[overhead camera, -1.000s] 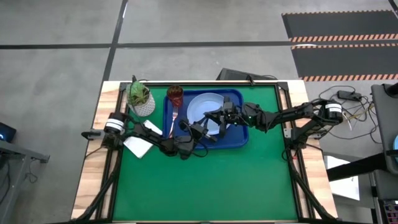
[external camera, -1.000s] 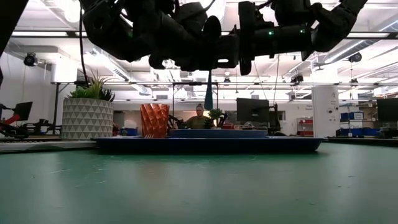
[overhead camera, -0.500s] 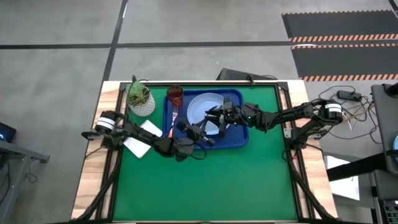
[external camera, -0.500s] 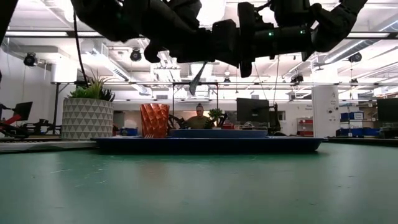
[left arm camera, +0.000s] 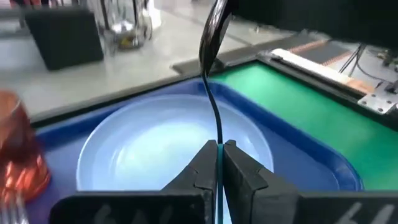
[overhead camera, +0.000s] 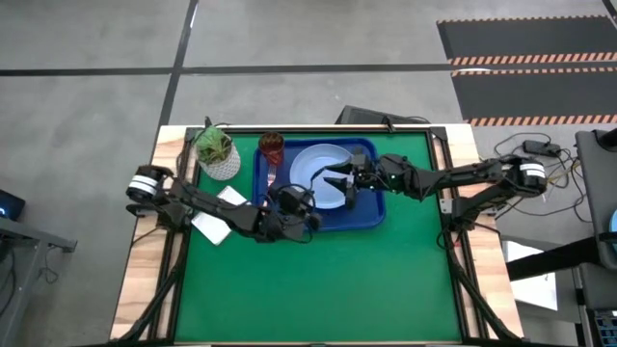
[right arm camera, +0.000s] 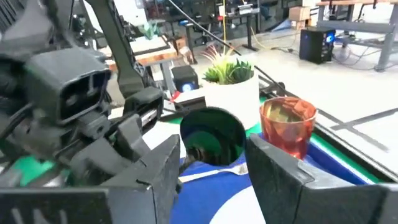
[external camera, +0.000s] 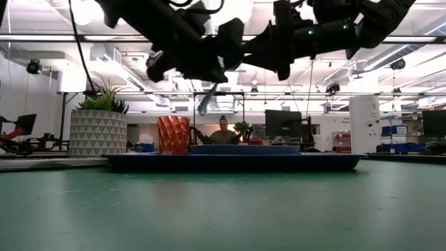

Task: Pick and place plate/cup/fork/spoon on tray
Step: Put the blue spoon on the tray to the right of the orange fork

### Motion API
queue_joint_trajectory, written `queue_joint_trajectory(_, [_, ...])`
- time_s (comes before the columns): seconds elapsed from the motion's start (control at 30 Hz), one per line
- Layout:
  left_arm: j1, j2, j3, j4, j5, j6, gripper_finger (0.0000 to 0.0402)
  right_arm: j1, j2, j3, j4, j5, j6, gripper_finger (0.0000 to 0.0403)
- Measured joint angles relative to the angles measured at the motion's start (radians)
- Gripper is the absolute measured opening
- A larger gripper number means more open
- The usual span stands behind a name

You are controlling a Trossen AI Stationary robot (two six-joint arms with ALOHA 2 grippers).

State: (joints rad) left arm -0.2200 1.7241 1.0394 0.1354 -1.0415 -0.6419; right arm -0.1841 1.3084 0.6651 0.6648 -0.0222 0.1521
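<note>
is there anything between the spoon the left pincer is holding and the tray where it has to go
Nothing visible blocks it. The left pincer is shut on the spoon, holding it in the air over the tray, above the plate. The right pincer stands open close beside it over the plate. The cup and fork lie at the tray's far left.

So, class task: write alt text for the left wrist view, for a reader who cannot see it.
The left claw is shut on the spoon, holding it above the light-blue plate. The plate sits in the blue tray, and the red cup stands beside it.
</note>
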Motion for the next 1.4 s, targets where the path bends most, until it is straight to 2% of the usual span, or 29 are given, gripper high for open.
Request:
queue_joint_trajectory(0.3, [0.014, -0.091, -0.011, -0.549, 0.088, -0.497, 0.0000, -0.033, -0.148, 0.000, -0.246, 0.018, -0.053, 0.0171])
queue_joint_trajectory(0.4, [0.019, -0.085, -0.046, -0.629, 0.117, -0.635, 0.0000, -0.041, -0.205, 0.000, -0.330, 0.043, -0.069, 0.0171])
queue_joint_trajectory(0.57, [0.051, -0.066, -0.130, -0.595, 0.148, -0.733, 0.0000, -0.046, -0.288, 0.000, -0.440, 0.060, -0.086, 0.0171])
queue_joint_trajectory(0.7, [0.093, -0.066, -0.177, -0.564, 0.153, -0.799, 0.0000, -0.046, -0.325, -0.008, -0.453, 0.060, -0.087, 0.0171])
queue_joint_trajectory(1.1, [0.160, -0.062, -0.204, -0.392, 0.180, -0.711, 0.0000, -0.046, -0.319, -0.016, -0.453, 0.078, -0.104, 0.0171])
queue_joint_trajectory(1.3, [0.186, -0.058, -0.269, -0.210, 0.193, -0.712, 0.0000, -0.046, -0.319, -0.016, -0.451, 0.078, -0.113, 0.0171])
queue_joint_trajectory(1.4, [0.195, -0.058, -0.303, -0.171, 0.213, -0.712, 0.0000, -0.046, -0.319, -0.016, -0.452, 0.078, -0.113, 0.0171])
